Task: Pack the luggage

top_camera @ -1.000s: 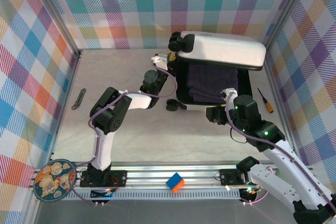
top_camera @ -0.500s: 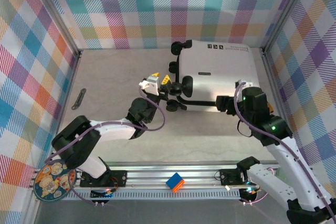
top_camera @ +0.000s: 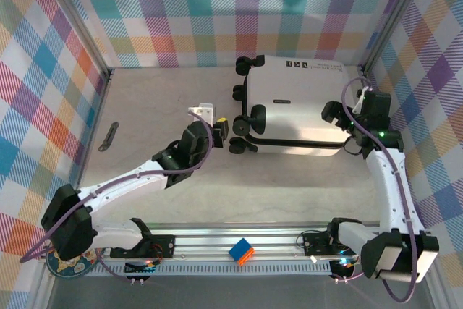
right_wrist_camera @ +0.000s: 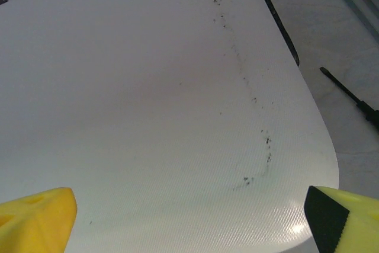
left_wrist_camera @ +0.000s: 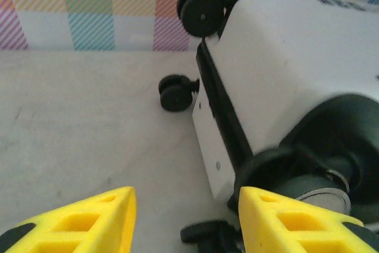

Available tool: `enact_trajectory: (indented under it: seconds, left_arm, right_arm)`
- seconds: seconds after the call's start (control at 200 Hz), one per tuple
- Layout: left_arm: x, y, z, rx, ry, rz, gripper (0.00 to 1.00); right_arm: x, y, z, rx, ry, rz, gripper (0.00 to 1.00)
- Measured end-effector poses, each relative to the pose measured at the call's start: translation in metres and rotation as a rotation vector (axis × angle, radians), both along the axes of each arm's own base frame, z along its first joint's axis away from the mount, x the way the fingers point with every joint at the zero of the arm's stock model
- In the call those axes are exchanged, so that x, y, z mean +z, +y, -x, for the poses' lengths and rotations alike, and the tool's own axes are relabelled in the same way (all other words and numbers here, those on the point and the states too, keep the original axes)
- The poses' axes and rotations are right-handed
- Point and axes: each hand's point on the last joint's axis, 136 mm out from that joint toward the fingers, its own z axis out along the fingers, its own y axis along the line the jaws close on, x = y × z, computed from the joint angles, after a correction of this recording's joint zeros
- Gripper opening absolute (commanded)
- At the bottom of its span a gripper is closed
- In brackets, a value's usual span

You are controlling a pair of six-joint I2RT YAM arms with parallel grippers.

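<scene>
The luggage (top_camera: pixel 296 103) lies shut and flat at the back right, a white hard shell with black wheels (top_camera: pixel 242 121) on its left end. My left gripper (top_camera: pixel 224 127) hovers by those wheels, open, with nothing between its yellow fingers (left_wrist_camera: pixel 77 220). In the left wrist view the luggage (left_wrist_camera: pixel 278 57) and its black seam run up the right side, past my left gripper (left_wrist_camera: pixel 186 220). My right gripper (top_camera: pixel 338 122) is over the case's right end, wide open. In the right wrist view the white shell (right_wrist_camera: pixel 154 105) spreads beneath my right gripper (right_wrist_camera: pixel 189 223), scuffed with small dark marks.
A screwdriver (right_wrist_camera: pixel 355 102) lies on the table right of the case. A dark strip (top_camera: pixel 108 137) lies near the left wall. A colour cube (top_camera: pixel 241 251) sits on the front rail and a patterned plate (top_camera: pixel 69 260) at the front left. Plaid walls enclose the table.
The lid has come down and the case is shut. My left gripper drew back from the lid to the wheels. My right gripper moved to the case's right end and opened wide.
</scene>
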Motion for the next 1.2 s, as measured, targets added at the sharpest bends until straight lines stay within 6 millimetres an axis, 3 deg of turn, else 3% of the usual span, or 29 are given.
enact_trajectory:
  seconds: [0.175, 0.375, 0.755, 1.07, 1.2]
  left_arm:
    - [-0.012, 0.019, 0.017, 0.014, 0.050, -0.002, 0.55]
    - [-0.007, 0.042, 0.025, 0.048, 0.063, 0.017, 0.56]
    - [-0.018, 0.043, 0.047, -0.052, 0.175, 0.031, 0.65]
    - [0.003, 0.053, 0.059, -0.067, 0.140, 0.074, 0.70]
    - [-0.004, 0.062, 0.059, -0.025, 0.159, 0.043, 0.72]
  right_arm:
    - [-0.002, -0.014, -0.023, -0.005, 0.008, -0.047, 0.99]
    - [-0.014, -0.022, -0.039, -0.012, 0.039, -0.051, 0.99]
    - [-0.029, -0.031, -0.050, -0.014, 0.083, -0.041, 0.99]
    - [-0.030, -0.020, -0.051, 0.061, 0.060, -0.094, 0.99]
    - [-0.032, 0.003, -0.039, 0.122, 0.022, -0.096, 0.99]
